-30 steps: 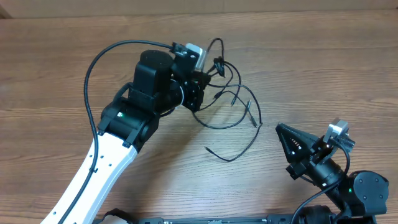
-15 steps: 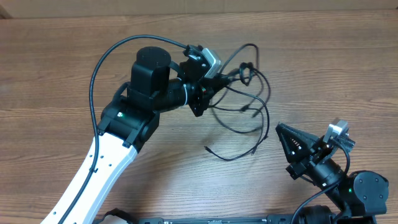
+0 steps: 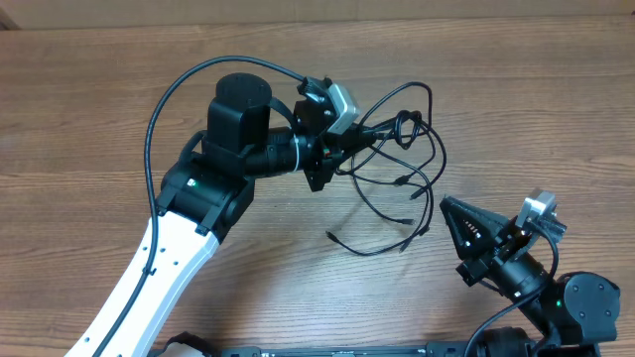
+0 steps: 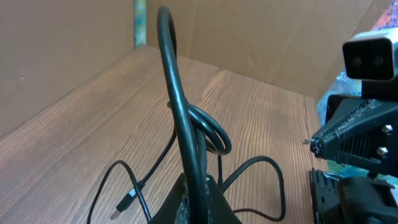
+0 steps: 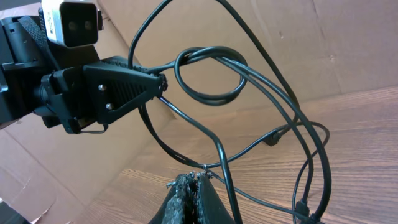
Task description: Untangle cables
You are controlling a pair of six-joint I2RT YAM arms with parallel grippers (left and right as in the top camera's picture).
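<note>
The cables are thin black cords tangled into overlapping loops, with small plugs on the loose ends. The left gripper is clamped tight on the bundle, holding it above the wooden table, where a lower strand lies. The right gripper is closed on nothing, near the tangle's edge.

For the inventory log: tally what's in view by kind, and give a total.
Grippers: 2 (left gripper, right gripper)
Wrist cameras: 2 (left wrist camera, right wrist camera)
Tangle of cables: 1, strands uncountable
Total: 5
</note>
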